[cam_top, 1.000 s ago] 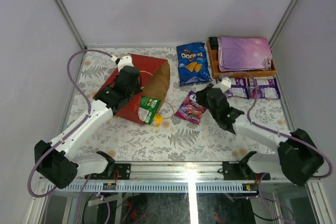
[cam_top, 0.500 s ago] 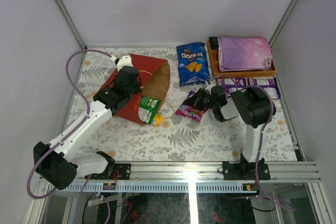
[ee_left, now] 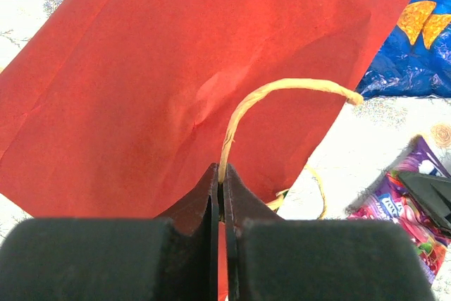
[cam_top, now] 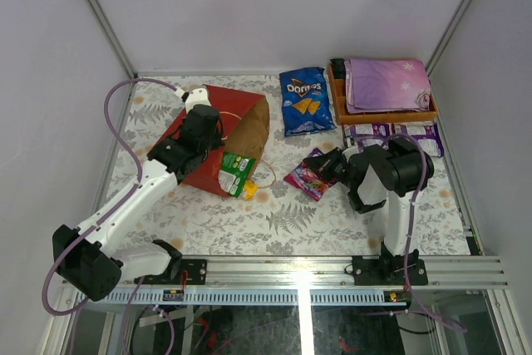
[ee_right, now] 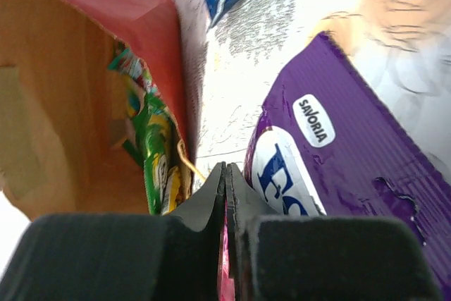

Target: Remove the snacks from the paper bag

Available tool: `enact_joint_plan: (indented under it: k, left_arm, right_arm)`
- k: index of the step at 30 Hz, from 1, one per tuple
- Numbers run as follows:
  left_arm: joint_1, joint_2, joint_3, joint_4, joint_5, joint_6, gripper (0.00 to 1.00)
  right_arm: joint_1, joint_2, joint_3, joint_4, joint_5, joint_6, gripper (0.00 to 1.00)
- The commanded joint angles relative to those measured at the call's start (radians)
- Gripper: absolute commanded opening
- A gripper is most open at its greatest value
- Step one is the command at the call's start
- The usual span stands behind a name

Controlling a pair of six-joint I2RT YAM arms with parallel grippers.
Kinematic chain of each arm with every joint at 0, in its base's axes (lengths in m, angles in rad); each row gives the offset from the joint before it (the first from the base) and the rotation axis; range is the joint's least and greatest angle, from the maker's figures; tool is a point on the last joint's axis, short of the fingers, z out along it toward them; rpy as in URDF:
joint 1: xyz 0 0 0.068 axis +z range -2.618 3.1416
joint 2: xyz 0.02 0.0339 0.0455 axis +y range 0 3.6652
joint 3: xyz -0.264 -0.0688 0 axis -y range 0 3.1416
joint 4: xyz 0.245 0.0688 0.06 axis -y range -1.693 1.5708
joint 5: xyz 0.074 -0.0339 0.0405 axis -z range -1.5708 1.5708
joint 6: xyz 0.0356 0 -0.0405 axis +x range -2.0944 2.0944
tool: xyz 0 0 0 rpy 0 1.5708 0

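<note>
**Paper bag** (cam_top: 245,118): red, lying on its side, mouth open.
**Left gripper** (ee_left: 222,188): jaws closed on the bag's tan loop handle (ee_left: 282,88).
**Green packet** (cam_top: 236,170): in the bag's mouth, not yet out.
**Fox's candy pack** (cam_top: 303,179): outside the bag, near its mouth.
**Right gripper** (ee_right: 227,181): jaws closed, apparently pinching the pack's edge.
**Risk:** glossy film may slip from so thin a pinch; a hard pull may tear the handle.

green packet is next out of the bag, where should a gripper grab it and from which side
Probably the green packet's exposed end, which pokes out of the paper bag's mouth. The bag lies on its side with the mouth toward the right gripper, shut on the Fox's pack, so come low from that side; the rest sits inside.
</note>
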State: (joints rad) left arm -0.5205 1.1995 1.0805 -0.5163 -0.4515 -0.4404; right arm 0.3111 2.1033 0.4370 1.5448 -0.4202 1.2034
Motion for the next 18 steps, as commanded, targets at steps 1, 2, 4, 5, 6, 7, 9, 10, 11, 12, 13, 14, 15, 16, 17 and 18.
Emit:
enact_joint_plan:
  k: [1,2,4,5,6,7,9,10,11,12,13,14,15,16,17,18]
  left_arm:
    - [0.010,-0.012,-0.003,0.018,0.000,0.009,0.00]
    - [0.009,-0.011,-0.001,0.018,-0.001,0.009,0.00]
    - [0.010,-0.005,0.000,0.018,0.000,0.008,0.00]
    - [0.010,-0.002,0.002,0.017,0.000,0.007,0.00]
    - [0.010,0.001,0.002,0.018,0.001,0.005,0.00]
    - [0.010,0.004,0.005,0.018,0.002,0.004,0.00]
    - [0.010,0.011,0.009,0.019,0.009,0.003,0.00]
    - [0.009,0.017,0.011,0.019,0.013,0.002,0.00]
    - [0.010,0.021,0.013,0.021,0.014,0.001,0.00]
    - [0.009,0.025,0.014,0.021,0.016,0.000,0.00]
    - [0.010,0.028,0.015,0.021,0.016,0.000,0.00]
    - [0.009,0.031,0.015,0.020,0.017,0.000,0.00]
    - [0.009,0.033,0.016,0.019,0.017,0.001,0.00]
    - [0.009,0.031,0.016,0.019,0.017,0.000,0.00]
    - [0.008,0.029,0.015,0.019,0.016,0.000,0.00]
    - [0.008,0.027,0.015,0.019,0.016,0.000,0.00]
  right_arm:
    - [-0.005,-0.034,-0.106,-0.218,0.259,-0.030,0.00]
    - [-0.005,-0.042,-0.129,-0.207,0.295,-0.008,0.00]
    - [-0.003,-0.061,-0.166,-0.205,0.361,0.028,0.00]
    - [-0.002,-0.072,-0.178,-0.213,0.392,0.043,0.00]
    - [0.003,-0.084,-0.191,-0.217,0.420,0.055,0.00]
    - [0.011,-0.095,-0.201,-0.221,0.447,0.067,0.00]
    - [0.037,-0.124,-0.213,-0.243,0.511,0.091,0.00]
    - [0.062,-0.143,-0.214,-0.270,0.547,0.102,0.00]
    - [0.087,-0.166,-0.209,-0.309,0.608,0.114,0.00]
    - [0.115,-0.190,-0.202,-0.349,0.654,0.132,0.00]
    - [0.141,-0.214,-0.192,-0.389,0.706,0.149,0.00]
    - [0.165,-0.233,-0.181,-0.427,0.756,0.168,0.00]
    - [0.187,-0.253,-0.167,-0.464,0.804,0.186,0.00]
    - [0.207,-0.267,-0.150,-0.499,0.855,0.201,0.00]
    - [0.226,-0.278,-0.124,-0.534,0.902,0.218,0.00]
    - [0.240,-0.283,-0.105,-0.572,0.955,0.237,0.00]
